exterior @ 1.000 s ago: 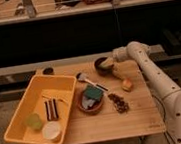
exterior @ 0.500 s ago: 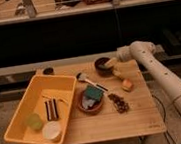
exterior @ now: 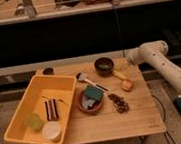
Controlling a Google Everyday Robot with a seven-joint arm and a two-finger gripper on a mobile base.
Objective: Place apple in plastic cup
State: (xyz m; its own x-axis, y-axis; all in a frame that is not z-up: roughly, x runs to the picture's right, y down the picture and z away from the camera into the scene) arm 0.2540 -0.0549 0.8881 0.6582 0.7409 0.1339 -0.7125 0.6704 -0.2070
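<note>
Over the far side of the table (exterior: 141, 122) my gripper (exterior: 122, 66) hangs spread wide, holding nothing. Well apart from it, across the table in the yellow bin (exterior: 60, 83), stands the plastic cup (exterior: 34, 121). The apple (exterior: 127, 84) lies just below it, probably light, firm and smooth, so I'd pinch across its middle.

A pale wooden worktop (exterior: 141, 122) carries a yellow plastic bin (exterior: 24, 107) on its left side, holding a white round cup (exterior: 51, 131) and two dark bars (exterior: 50, 108). At the centre, a brown bowl (exterior: 85, 108) holds a teal sponge (exterior: 93, 93). A dark bowl (exterior: 104, 66) stands at the rear. A heap of dark bits (exterior: 119, 103) lies right of the brown bowl.
</note>
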